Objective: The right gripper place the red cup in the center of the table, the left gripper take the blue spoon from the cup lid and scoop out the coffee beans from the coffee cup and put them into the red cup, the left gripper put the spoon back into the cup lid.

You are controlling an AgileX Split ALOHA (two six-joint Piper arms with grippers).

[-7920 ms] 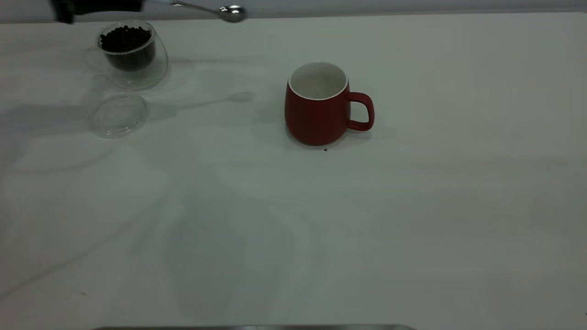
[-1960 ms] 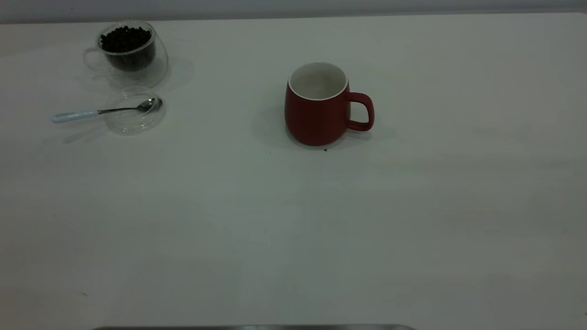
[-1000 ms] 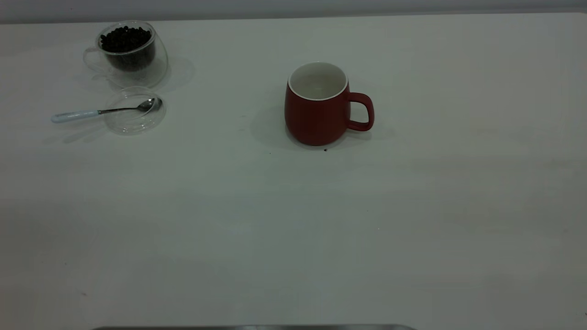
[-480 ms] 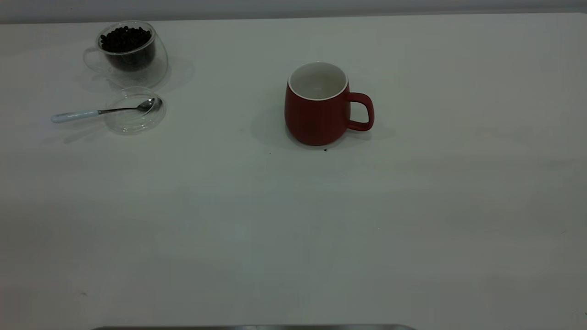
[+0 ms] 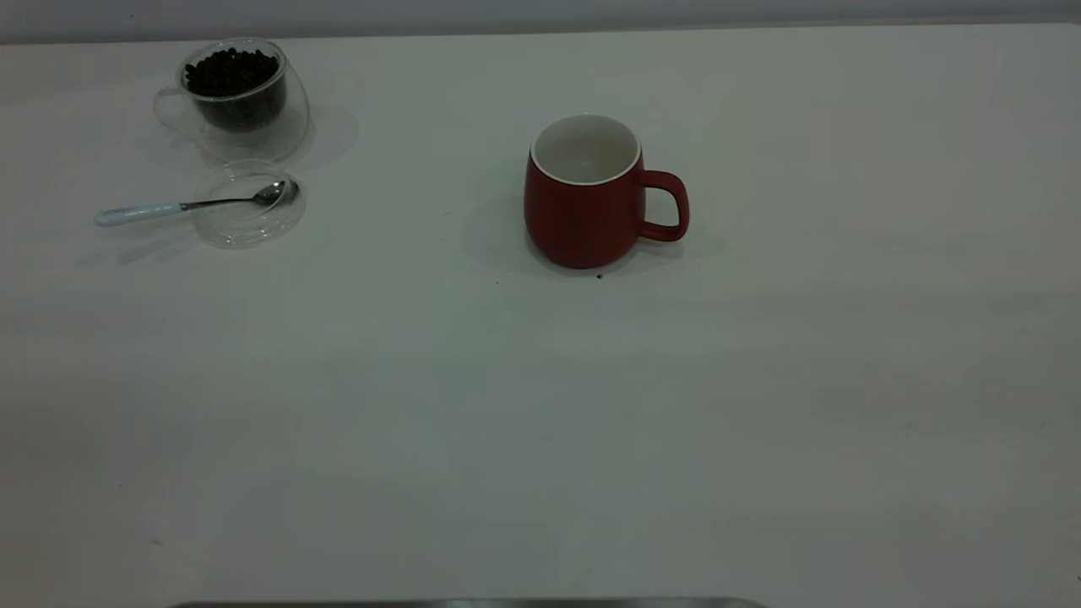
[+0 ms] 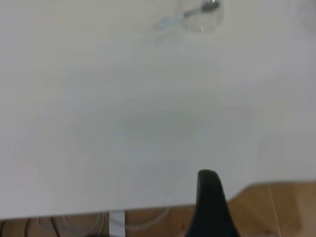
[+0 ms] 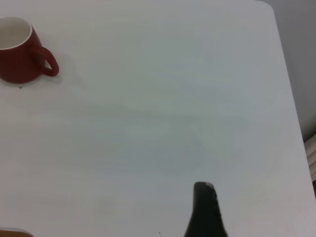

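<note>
While the spoon [image 5: 190,203] rests across the lid [image 5: 247,203] at far left, the red cup [image 5: 584,194] stands mid-desk [image 5: 540,405]; neither gripper's state can be told.

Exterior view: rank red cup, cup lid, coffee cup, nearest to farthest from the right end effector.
1. red cup: centre, ahead and to the left of the right end effector.
2. cup lid: far left.
3. coffee cup: far-left corner, just behind the lid, so likely slightly farther.
</note>
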